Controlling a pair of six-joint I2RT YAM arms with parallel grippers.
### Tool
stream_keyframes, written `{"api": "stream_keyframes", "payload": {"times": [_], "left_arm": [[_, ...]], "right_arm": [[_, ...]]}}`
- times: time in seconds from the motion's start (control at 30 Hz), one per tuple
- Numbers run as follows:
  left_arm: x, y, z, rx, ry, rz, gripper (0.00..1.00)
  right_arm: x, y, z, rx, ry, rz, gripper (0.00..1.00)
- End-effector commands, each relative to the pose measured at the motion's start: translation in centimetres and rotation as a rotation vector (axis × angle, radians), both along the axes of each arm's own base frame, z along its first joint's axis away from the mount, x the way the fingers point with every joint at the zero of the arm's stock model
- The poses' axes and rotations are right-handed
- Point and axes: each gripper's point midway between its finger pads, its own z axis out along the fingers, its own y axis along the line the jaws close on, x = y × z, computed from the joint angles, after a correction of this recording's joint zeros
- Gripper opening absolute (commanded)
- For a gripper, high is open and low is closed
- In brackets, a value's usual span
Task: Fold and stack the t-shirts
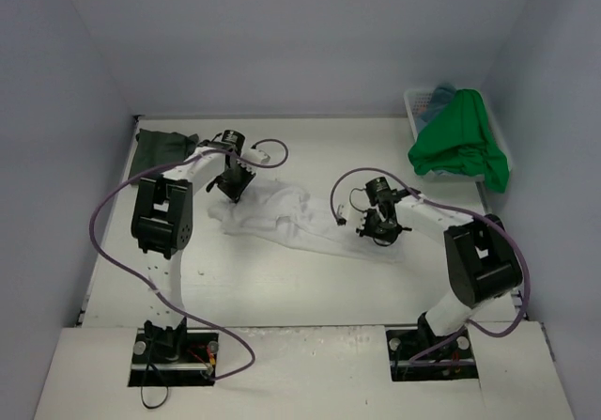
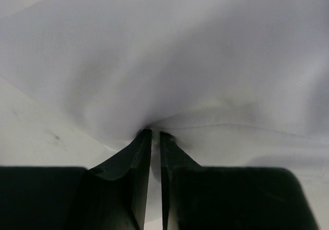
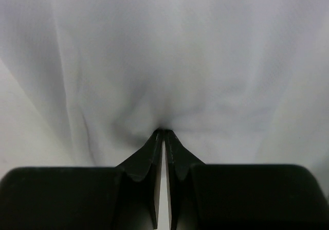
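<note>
On the table (image 1: 235, 288), the white t-shirt (image 1: 282, 215) lies crumpled, your left gripper (image 1: 232, 190) pinching its far-left end and your right gripper (image 1: 380, 227) its near-right edge (both nipped on cloth). Lift evenly and draw apart to smooth it flat.

Enclosure: three plain, pale lavender-grey panels; back wall (image 1: 300, 35), left wall (image 1: 47, 157) and right wall (image 1: 563, 82) all unmarked and windowless. Work surface: a white table (image 1: 282, 288) filling the floor of the enclosure; faint specks and scuffs on it; a seam across its near part, with a speckled white board (image 1: 300, 382) in front. Lighting: even and diffuse from above; shadows soft and short.
</note>
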Motion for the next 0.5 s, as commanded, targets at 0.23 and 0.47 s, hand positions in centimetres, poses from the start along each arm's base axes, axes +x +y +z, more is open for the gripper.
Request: {"api": "stream_keyframes", "payload": {"times": [0.23, 0.47], "left_arm": [[9.5, 1.4, 2.1, 0.071, -0.062, 0.224, 0.06], [14.9, 0.1, 1.9, 0.043, -0.159, 0.281, 0.06]], "right_arm": [[-7.0, 3.3, -1.0, -0.068, 0.103, 0.14, 0.04], [-9.5, 6.7, -0.7, -0.036, 0.113, 0.209, 0.06]]}}
